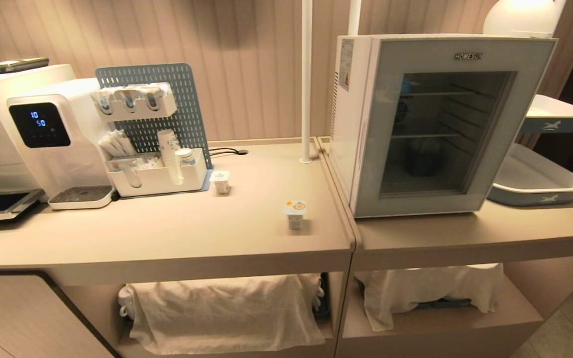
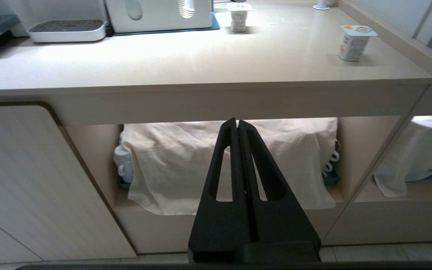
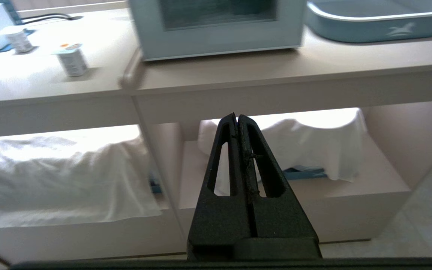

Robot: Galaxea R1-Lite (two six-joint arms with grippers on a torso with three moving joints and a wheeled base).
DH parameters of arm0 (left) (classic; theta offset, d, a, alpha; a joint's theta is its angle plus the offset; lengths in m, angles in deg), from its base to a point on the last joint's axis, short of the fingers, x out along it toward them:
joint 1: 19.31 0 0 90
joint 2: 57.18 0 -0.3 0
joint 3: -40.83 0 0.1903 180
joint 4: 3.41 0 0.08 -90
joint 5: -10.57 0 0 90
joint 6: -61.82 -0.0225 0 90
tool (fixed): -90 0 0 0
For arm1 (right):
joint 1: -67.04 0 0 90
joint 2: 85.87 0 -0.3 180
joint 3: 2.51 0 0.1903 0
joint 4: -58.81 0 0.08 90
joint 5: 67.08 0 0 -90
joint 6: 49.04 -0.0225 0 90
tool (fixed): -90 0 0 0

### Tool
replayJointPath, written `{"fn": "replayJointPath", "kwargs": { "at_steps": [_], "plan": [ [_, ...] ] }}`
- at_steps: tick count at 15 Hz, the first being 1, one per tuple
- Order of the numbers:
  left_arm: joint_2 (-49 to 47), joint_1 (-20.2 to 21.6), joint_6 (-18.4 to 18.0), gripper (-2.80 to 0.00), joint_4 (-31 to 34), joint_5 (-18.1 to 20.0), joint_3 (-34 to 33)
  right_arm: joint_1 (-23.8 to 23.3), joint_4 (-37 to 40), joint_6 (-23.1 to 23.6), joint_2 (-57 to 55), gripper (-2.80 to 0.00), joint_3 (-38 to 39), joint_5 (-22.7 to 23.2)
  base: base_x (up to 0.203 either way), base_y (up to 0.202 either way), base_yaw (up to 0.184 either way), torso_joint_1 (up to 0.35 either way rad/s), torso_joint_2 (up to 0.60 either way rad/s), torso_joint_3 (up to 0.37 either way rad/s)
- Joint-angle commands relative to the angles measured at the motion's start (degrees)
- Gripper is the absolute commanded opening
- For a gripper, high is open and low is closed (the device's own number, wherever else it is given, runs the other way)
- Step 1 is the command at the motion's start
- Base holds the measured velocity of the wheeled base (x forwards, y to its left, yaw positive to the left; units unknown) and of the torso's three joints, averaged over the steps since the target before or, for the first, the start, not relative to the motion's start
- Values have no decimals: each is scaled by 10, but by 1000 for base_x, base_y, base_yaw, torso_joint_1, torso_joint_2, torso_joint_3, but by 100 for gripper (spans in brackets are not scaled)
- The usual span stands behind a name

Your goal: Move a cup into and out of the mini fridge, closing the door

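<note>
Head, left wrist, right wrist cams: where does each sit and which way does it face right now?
Head view: high up, looking forward and down on the counter, the mini fridge and its shut door; no arm shows.
Left wrist view: low, before the counter's front edge, facing the draped cloth; the shut left gripper shows.
Right wrist view: low, facing the shelf under the fridge; the shut right gripper shows.
Shared: all three see the cup upright near the counter's fridge-side end.
</note>
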Motion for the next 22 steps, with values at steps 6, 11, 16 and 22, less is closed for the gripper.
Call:
{"fn": "replayJointPath", "kwargs": {
  "at_steps": [6,11,16,22],
  "plan": [
    [-1,0,-1,-280,0,1,-1,0,0,0,-1,-280,0,0,0,-195,-1,4,1,2],
    [-1,0,-1,-280,0,1,-1,0,0,0,-1,-280,0,0,0,-196,-2,3,0,3],
    [-1,0,-2,-280,0,1,-1,0,0,0,-1,-280,0,0,0,-196,0,3,5,5],
    [-1,0,-2,-280,0,1,-1,0,0,0,-1,-280,0,0,0,-192,-4,1,4,3]
  ]
}}
